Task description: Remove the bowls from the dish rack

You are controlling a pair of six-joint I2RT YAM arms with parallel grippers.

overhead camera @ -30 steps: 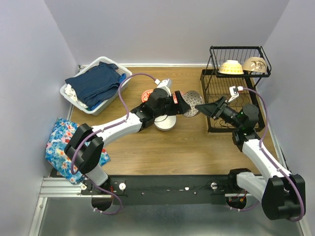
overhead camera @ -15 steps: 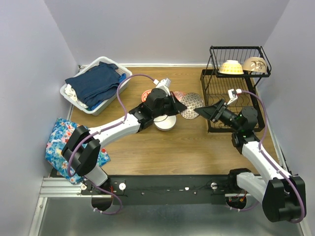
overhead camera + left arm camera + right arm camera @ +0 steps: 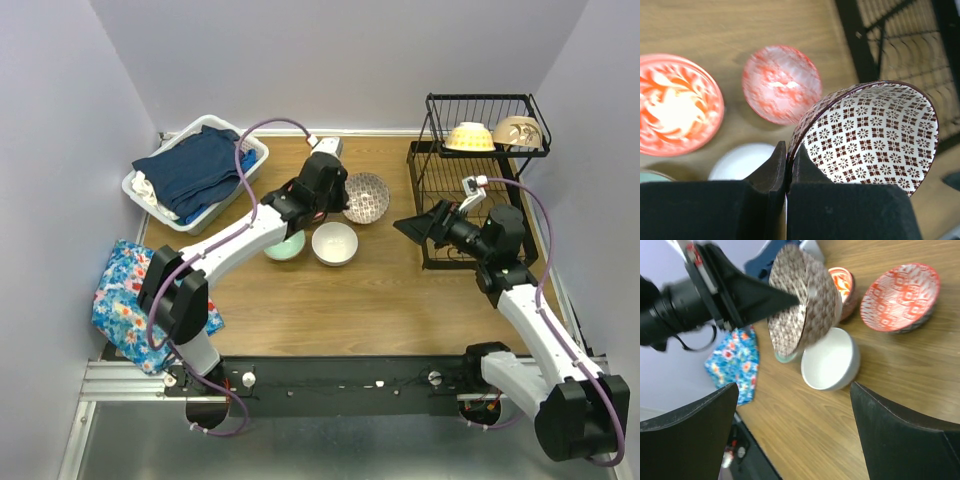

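a small round ceramic bowl with a dark rim and a brown-and-white tiled pattern inside [image 3: 870,132] is being gripped by the left hand [image 3: 788,162]. the hand's two black fingers are being pressed together on the thin rim at the bowl's near edge. the bowl is being held off the brown wooden worktop [image 3: 380,300], tilted onto its side, to the left of the black two-tier wire dish rack [image 3: 470,190] and apart from it.

four more bowls are sitting upright on the worktop around the held one. a plain white round bowl [image 3: 334,243] is lying nearest the arms, with a mint green bowl [image 3: 285,247] just beside it on the left. a red-orange floral bowl [image 3: 675,105] and a red-and-white mottled bowl [image 3: 781,82] are sitting farther back, mostly hidden by the left arm in the overhead view.

the right hand [image 3: 408,224] is being held in front of the rack's lower tier with its fingers spread wide apart. it is pointing toward the patterned bowl and is stopped short of it.

a cream-yellow bowl [image 3: 468,136] and a beige bowl [image 3: 517,131] are resting side by side on the rack's upper tier.

a white plastic basket [image 3: 140,190] filled with dark blue clothing is sitting at the far left of the worktop. a blue floral cloth [image 3: 125,300] is draped at the near left edge.
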